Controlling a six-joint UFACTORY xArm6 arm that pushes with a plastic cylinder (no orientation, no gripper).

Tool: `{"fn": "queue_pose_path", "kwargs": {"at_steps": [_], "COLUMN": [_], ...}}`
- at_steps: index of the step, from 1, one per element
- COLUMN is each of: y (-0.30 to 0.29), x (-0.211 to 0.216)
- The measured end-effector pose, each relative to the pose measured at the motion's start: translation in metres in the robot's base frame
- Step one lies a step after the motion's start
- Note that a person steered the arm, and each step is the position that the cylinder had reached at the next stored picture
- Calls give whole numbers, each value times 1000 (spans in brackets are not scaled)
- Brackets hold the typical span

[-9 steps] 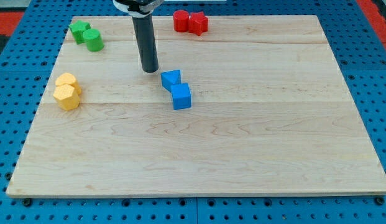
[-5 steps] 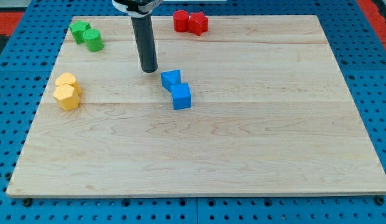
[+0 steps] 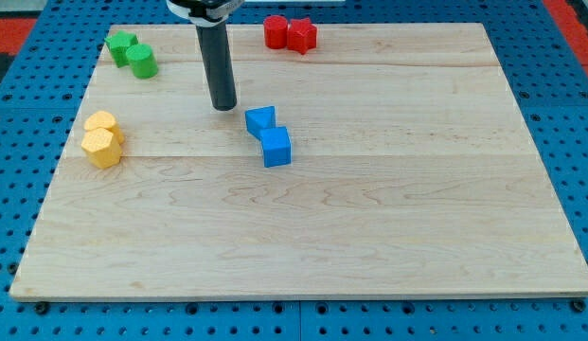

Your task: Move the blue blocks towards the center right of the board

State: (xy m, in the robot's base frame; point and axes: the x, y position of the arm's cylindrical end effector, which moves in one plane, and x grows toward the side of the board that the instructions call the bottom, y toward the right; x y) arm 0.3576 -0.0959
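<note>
Two blue blocks lie touching near the board's middle, a little left of centre: a smaller blue block (image 3: 260, 119) above and a blue cube (image 3: 276, 148) just below and right of it. My tip (image 3: 223, 106) stands on the board to the left of the upper blue block, a small gap away and slightly higher in the view. It touches no block.
Two green blocks (image 3: 133, 53) sit at the top left. Two red blocks (image 3: 290, 33) sit at the top middle. Two yellow blocks (image 3: 102, 138) sit at the left edge. The wooden board (image 3: 417, 208) lies on a blue pegboard.
My tip has drifted slightly to the left, away from the blue blocks. No block has moved.
</note>
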Motion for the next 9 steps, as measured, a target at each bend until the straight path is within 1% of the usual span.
{"fn": "queue_pose_path", "kwargs": {"at_steps": [1, 2, 3, 4, 5, 6, 7, 9], "y": [-3, -40, -1, 37, 32, 0, 83, 211], "x": [0, 5, 43, 61, 47, 42, 23, 16]}}
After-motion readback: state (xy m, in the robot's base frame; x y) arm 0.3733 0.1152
